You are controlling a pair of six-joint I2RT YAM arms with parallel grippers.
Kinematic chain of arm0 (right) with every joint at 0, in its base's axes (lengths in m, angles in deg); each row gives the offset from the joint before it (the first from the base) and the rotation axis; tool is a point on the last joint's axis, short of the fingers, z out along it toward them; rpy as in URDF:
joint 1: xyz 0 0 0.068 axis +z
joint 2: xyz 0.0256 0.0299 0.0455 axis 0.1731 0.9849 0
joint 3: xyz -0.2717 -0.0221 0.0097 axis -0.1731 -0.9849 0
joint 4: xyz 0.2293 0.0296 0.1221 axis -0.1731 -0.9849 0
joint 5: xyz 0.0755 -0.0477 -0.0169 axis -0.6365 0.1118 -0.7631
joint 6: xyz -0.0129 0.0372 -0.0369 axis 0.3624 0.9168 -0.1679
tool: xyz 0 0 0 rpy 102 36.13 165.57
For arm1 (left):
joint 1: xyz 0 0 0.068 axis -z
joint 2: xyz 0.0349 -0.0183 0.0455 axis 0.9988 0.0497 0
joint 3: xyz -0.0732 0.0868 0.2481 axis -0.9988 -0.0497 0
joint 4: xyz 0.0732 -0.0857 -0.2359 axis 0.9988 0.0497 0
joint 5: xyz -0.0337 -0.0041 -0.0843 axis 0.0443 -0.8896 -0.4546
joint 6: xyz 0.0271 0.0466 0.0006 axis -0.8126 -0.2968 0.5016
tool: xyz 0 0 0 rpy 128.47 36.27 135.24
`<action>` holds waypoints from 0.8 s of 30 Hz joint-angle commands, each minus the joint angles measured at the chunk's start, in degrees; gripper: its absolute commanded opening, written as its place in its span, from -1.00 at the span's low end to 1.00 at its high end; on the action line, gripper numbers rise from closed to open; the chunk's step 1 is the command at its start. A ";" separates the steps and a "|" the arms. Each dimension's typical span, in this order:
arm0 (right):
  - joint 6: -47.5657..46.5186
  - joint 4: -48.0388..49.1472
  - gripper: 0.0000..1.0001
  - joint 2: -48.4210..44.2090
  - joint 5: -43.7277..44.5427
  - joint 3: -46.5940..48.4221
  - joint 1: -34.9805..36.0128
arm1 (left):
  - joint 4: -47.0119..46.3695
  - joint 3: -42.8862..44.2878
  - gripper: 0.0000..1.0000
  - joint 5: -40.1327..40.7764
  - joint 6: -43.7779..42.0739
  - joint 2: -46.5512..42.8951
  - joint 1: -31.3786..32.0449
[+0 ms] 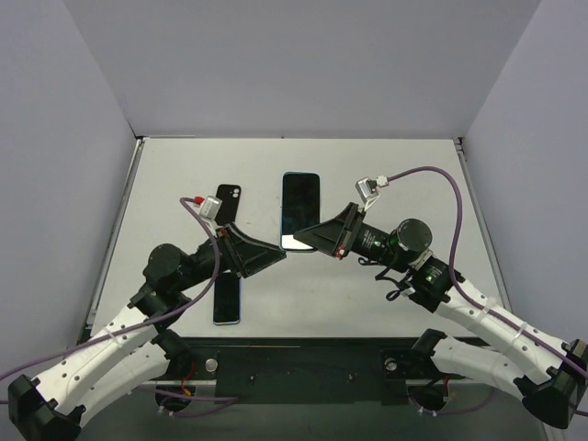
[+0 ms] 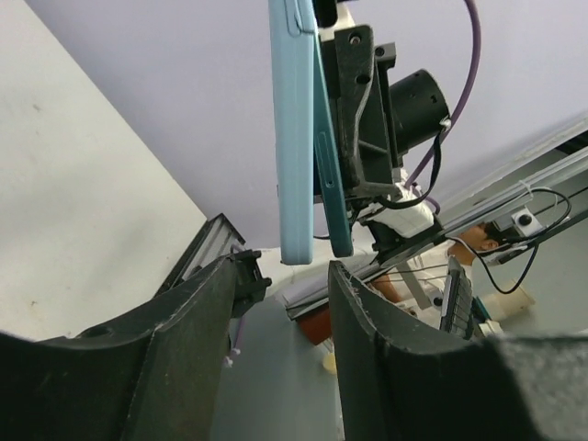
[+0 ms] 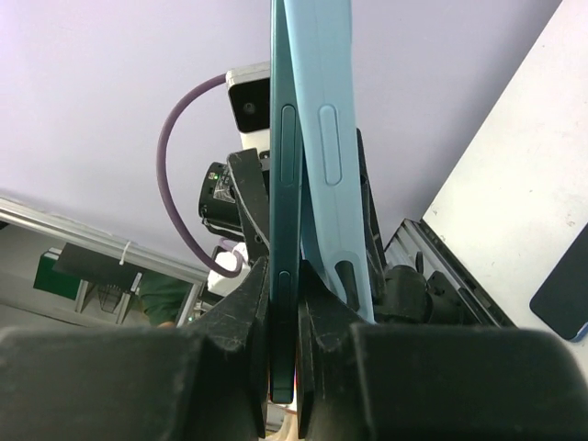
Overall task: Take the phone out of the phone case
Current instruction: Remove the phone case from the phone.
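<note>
**Case gaping at one end, phone not yet free**

The right pincer (image 3: 283, 367) is pinching the phone (image 3: 281, 184), the darker teal slab, by its near end. It is holding the phone up off the worktop (image 1: 386, 303), about mid-worktop and a little toward the far side. The pale blue phone case (image 3: 323, 110) is gaping away from the phone at that near end. Toward the far end the two are closing together into a wedge, so the case seems to be gripping the phone there. In the right wrist view the fingers appear to be clamping the phone alone, with the loose end of the case lying outside one finger.

The left pincer (image 2: 283, 299) is standing spread. Its fingers are flanking the space just under the gaping end, apart from both pieces.

Judging by this, the job is sitting roughly at its midpoint: one end is unseated and the other is left to free. The next step is likely for the left pincer to close on the loose edge of the phone case and draw it off the phone.

A black handset (image 1: 229, 202) and a dark slab (image 1: 227, 299) are lying on the left of the worktop, well apart from the work.
</note>
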 commanded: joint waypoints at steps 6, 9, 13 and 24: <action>2.90 10.43 -1.00 -2.22 -0.98 -0.29 -0.60 | -0.94 1.52 -0.02 2.16 -2.57 -0.55 1.85; 3.87 11.75 -1.00 -2.22 -1.25 -0.99 -0.69 | 0.28 2.04 0.04 4.00 -2.83 -0.46 1.94; 5.10 13.77 -1.00 -1.43 -1.60 -1.43 -0.60 | 1.16 3.98 0.00 4.18 -3.36 1.90 1.85; 4.66 12.99 -1.00 -1.60 -2.12 -3.27 -0.42 | 5.18 8.81 -0.65 11.10 -4.94 6.48 1.85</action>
